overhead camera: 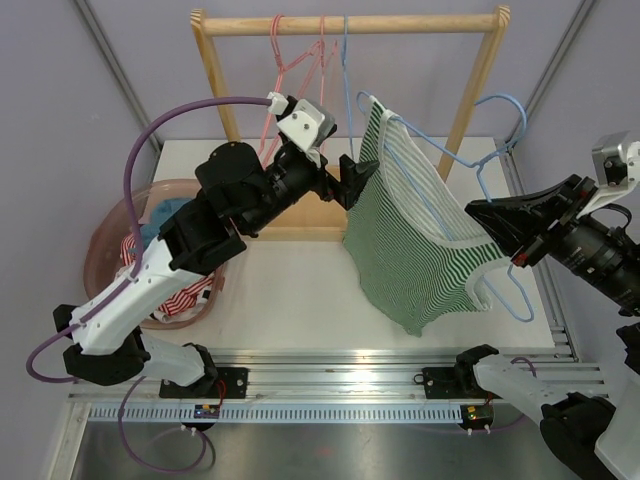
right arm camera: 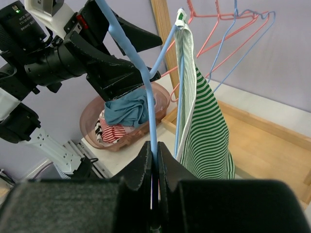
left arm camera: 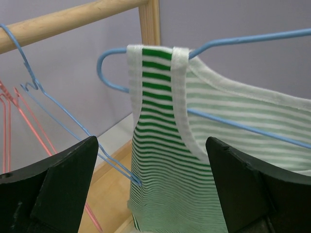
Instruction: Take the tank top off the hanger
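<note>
The left end effector [left arm camera: 151, 143] is held with its fingers wide apart, nothing between them, and is aimed straight at the green-and-white striped tank top [overhead camera: 420, 240]. The right end effector [right arm camera: 154, 148] is clamped tight on the blue wire hanger [right arm camera: 151, 111] that carries the garment.

The tank top is hung in the air between the two arms, above the white surface [overhead camera: 290, 290]. Its near shoulder strap [left arm camera: 155, 63] is looped over the rounded end of the hanger. That strap lies directly ahead of the left fingers and just beyond their tips, so the left arm is the nearer one. The hanger's long axis runs from the left end effector across to the right one, with the cloth draped below it. The strap is therefore judged to need sliding off that end, toward the left arm.

Behind, pink wire hangers [overhead camera: 268, 120] are hung on a wooden rail [overhead camera: 400, 22]. At the left, a translucent pink tub [overhead camera: 95, 250] is filled with a blue garment [right arm camera: 126, 109] and a red-and-white striped one [right arm camera: 109, 131].
</note>
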`<state>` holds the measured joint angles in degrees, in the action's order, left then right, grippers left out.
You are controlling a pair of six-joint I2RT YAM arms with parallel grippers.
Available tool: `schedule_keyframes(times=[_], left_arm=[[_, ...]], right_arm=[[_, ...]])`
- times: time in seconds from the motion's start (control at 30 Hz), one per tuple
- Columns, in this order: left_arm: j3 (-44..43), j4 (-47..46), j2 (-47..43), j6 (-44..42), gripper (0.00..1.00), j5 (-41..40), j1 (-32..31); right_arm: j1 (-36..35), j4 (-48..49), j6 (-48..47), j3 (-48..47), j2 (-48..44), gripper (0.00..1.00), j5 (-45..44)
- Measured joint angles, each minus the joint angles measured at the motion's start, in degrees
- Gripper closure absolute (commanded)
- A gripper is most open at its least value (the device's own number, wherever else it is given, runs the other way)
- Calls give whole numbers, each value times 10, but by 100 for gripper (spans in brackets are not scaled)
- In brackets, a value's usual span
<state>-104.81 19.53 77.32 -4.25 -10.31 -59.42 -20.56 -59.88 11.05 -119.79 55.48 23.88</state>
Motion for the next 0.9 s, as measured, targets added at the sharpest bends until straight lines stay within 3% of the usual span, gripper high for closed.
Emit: schedule_keyframes(times=[0.27,0.43,0.63,0.77,0.9], left_arm=[[24,-44,9,-5,16,-9,0],[23,-52,28,-11,46,-35,0],[23,-55,34,-19,46,-52,0],[33,-61,26,-18,65,-57,-1],[33,-59,26,-22,62,-73,-1]], right_arm=[[0,1,8,39,-1,100,38],[0,1,11,49,-6,100,56],[0,1,12,51,-11,100,53],[0,1,12,53,-11,100,47],[0,3,12,60,-12,100,44]])
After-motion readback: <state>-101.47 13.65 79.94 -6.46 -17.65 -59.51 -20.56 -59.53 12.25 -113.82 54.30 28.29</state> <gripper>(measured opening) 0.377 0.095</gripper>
